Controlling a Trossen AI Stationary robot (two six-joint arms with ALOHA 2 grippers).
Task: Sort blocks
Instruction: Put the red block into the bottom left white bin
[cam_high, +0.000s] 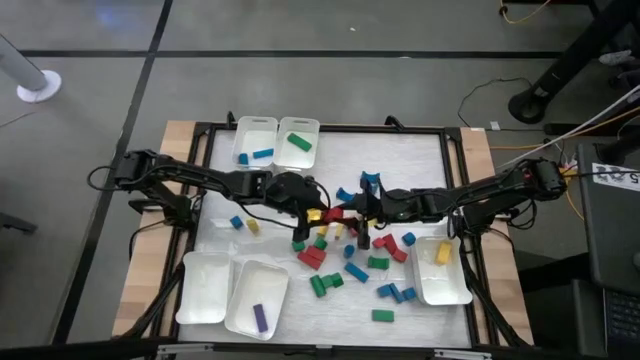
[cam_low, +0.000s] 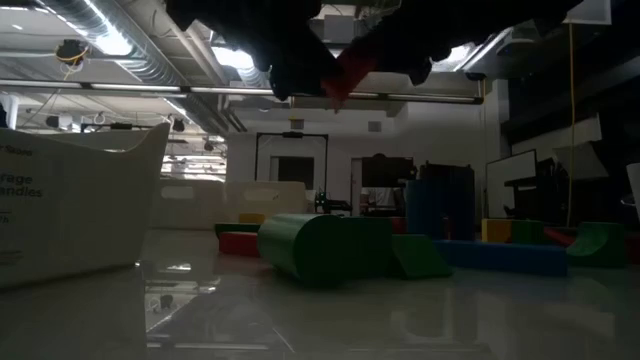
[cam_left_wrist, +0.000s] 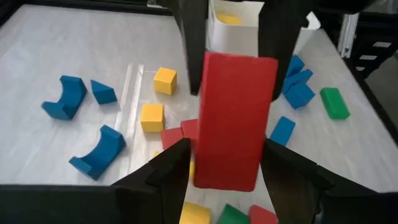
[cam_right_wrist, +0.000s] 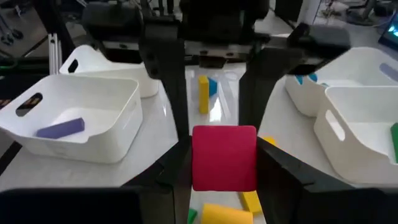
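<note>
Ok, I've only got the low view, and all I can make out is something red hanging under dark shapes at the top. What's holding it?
Observer: The left gripper is open around a red block, held up off the table.
Operator: Where's the right arm?
Observer: The right gripper grips the same red block from the opposite end. The two meet over the loose blocks at mid-table.
Operator: Does any tray have red in it?
Observer: None that I can see. From above, the trays show a purple block, a yellow block, a green block and two blue blocks. One white tray shows nothing in it.
</note>
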